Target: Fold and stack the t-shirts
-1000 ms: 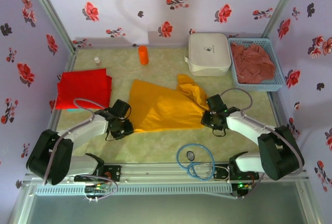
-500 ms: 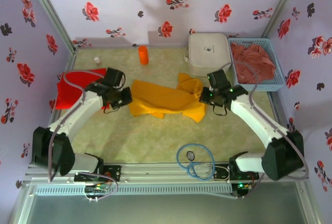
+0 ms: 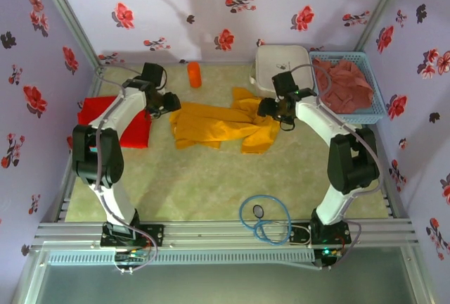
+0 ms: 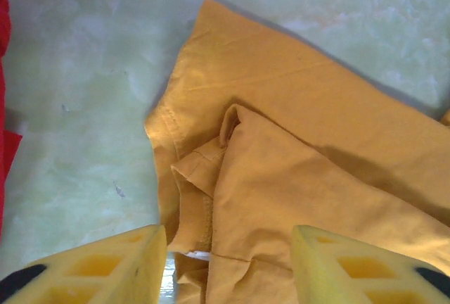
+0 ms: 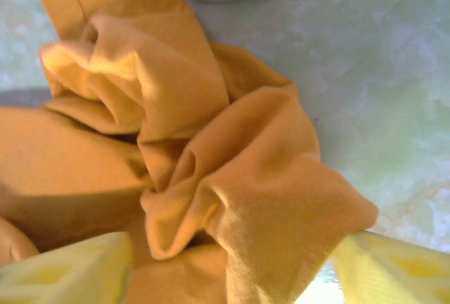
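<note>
Left gripper (image 3: 171, 105) is seen over the left end of the yellow shirt (image 3: 218, 124), jaws parted partway with nothing pinched. In the wrist view its two fingers (image 4: 91, 265) are spread either side of a folded hem, and the cloth just lies on the table (image 3: 211, 177) under them. Right gripper (image 3: 271, 111) is found at the shirt's right end, close to the white case (image 3: 281, 65), jaws spread wide. A bunched-up lump of yellow sits between the fingers (image 5: 63, 272) but isn't clamped, fwiw.

Shirts counted: four.
- The yellow one is stretched left to right across the far-middle of the table, rumpled and loosely doubled over on itself, between the two grippers.
- The red one (image 3: 116, 117) is laid flat on a light-blue one at the left side, partly covered by the left arm.
- The pink one (image 3: 344, 82) is heaped in the one blue basket (image 3: 373, 115) at the far right, just beside the case.

So two are stacked already.

Also spotted: one orange cylinder (image 3: 194, 74) stood upright at the far edge, and one blue cable loop (image 3: 264, 219) laid at the near edge.
</note>
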